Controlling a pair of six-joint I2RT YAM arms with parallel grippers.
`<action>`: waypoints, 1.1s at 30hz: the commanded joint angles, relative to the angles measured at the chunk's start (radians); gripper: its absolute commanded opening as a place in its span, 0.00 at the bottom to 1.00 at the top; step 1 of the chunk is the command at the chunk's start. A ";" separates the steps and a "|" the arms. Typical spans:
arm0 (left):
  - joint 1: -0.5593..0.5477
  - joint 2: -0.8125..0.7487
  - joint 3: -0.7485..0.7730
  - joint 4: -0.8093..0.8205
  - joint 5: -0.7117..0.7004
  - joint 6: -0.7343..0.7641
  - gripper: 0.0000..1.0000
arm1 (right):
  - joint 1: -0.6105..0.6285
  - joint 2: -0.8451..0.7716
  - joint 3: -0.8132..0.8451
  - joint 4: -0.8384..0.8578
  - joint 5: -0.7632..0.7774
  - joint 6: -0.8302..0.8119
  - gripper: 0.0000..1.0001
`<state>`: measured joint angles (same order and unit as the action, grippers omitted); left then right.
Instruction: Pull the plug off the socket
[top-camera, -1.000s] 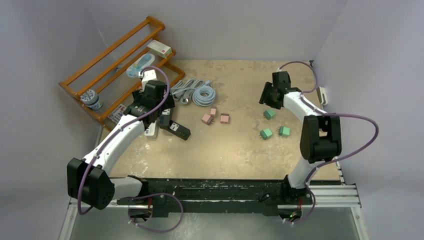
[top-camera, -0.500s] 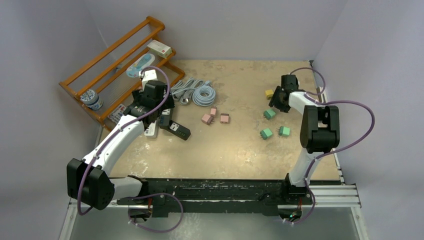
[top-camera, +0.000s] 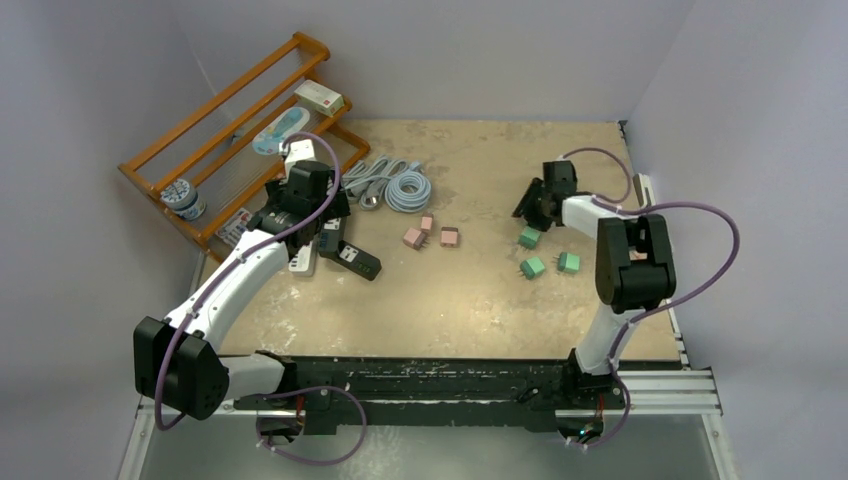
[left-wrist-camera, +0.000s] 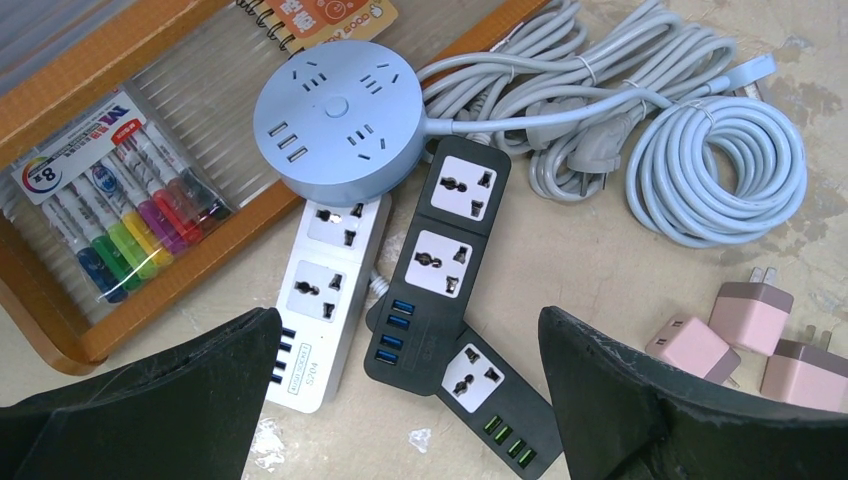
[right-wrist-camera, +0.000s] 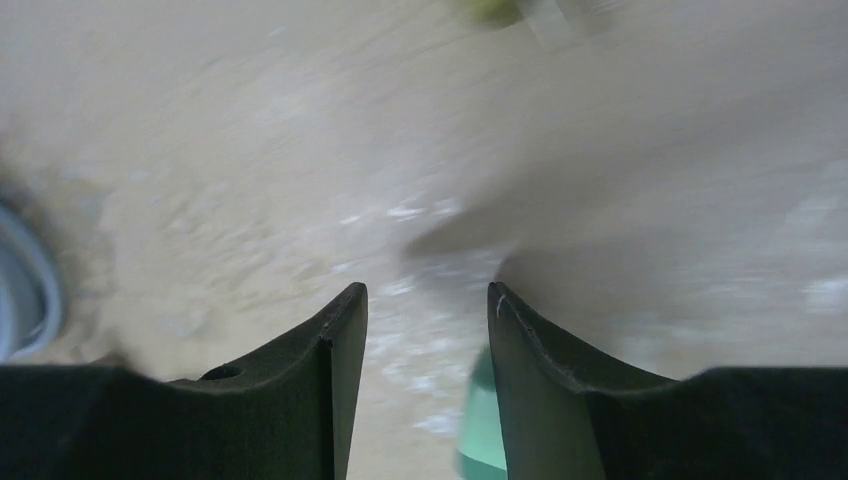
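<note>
The left pincer hangs spread wide and empty over the sockets. The right pincer is only narrowly parted with nothing between its fingers, low over the surface with a green plug just beside it; its wrist view is blurred.

On the left of the surface a coiled cable lies beside a round socket hub. A white strip and a black strip sit side by side below the hub, with a second black strip angled under them. Every socket that shows is bare, and the plugs lie loose: pink plugs near the strips and green ones well apart to the right. The pulling looks nearly or wholly done.

If a plug remains hidden, the arm should close on its body, not its prongs. It should then draw straight out along the prongs while the other arm pins the strip, since a light strip will lift with the plug.

The wooden rack holds a marker pack and a spiral notebook on its lower shelf. It also holds a small box and a jar.
</note>
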<state>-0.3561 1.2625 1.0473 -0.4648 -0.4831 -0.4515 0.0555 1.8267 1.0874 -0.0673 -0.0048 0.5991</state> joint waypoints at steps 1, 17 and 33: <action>-0.002 -0.002 0.036 0.034 0.009 0.013 1.00 | 0.136 0.048 0.077 0.043 -0.092 0.148 0.49; 0.002 -0.001 0.039 0.032 0.030 0.022 1.00 | -0.018 -0.363 -0.036 -0.289 0.116 0.006 0.67; 0.003 -0.004 0.031 0.038 0.098 0.022 1.00 | -0.381 -0.398 -0.191 -0.441 0.238 0.359 0.95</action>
<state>-0.3557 1.2648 1.0473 -0.4644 -0.3988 -0.4484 -0.2974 1.4109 0.9024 -0.5373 0.2417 0.8940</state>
